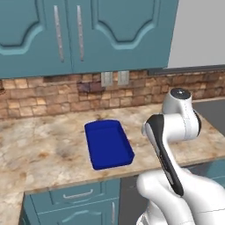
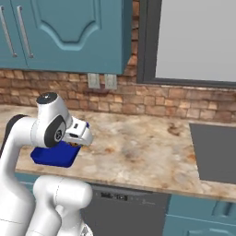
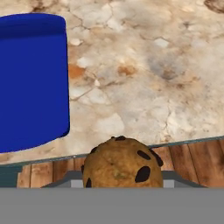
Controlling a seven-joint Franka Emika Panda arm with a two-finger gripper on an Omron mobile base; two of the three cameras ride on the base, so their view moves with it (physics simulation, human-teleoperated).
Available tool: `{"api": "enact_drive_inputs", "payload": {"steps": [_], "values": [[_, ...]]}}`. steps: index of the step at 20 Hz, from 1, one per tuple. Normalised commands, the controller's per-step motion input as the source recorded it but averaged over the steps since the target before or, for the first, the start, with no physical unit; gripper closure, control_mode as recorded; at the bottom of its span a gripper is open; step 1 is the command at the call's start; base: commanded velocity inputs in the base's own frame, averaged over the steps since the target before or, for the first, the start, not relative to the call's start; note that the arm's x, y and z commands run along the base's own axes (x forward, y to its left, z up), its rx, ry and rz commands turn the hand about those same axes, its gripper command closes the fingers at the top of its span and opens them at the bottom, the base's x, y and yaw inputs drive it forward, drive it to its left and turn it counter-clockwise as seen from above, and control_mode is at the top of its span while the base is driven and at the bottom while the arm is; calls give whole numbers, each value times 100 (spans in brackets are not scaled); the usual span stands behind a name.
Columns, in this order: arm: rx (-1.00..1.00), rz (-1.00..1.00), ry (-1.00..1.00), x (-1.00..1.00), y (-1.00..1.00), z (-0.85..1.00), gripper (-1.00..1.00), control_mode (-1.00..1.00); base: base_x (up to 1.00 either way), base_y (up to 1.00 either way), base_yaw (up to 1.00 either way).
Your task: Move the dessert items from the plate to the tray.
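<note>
Now we hold a brown chocolate-chip muffin (image 3: 121,162) in our gripper (image 3: 122,186), jaws closed on it, just beside the blue tray (image 3: 30,78), above the marbled surface (image 3: 144,74).

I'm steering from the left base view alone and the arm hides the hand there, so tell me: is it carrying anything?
Observer: Yes. In the hand view a brown muffin with dark chips sits in the gripper, lifted off the counter.
Operator: Is it over the tray?
Observer: No. The blue tray lies off at the left of the hand view, apart from the muffin. Right behind the muffin are the counter's front edge and the wooden floor.
</note>
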Motion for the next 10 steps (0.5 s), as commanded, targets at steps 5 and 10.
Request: {"api": "enact_drive_inputs", "payload": {"steps": [5, 10], "values": [[0, 0, 0, 0, 0, 0, 100, 100, 0, 54, 0], [0, 0, 0, 0, 0, 0, 100, 100, 3, 44, 0]]}}
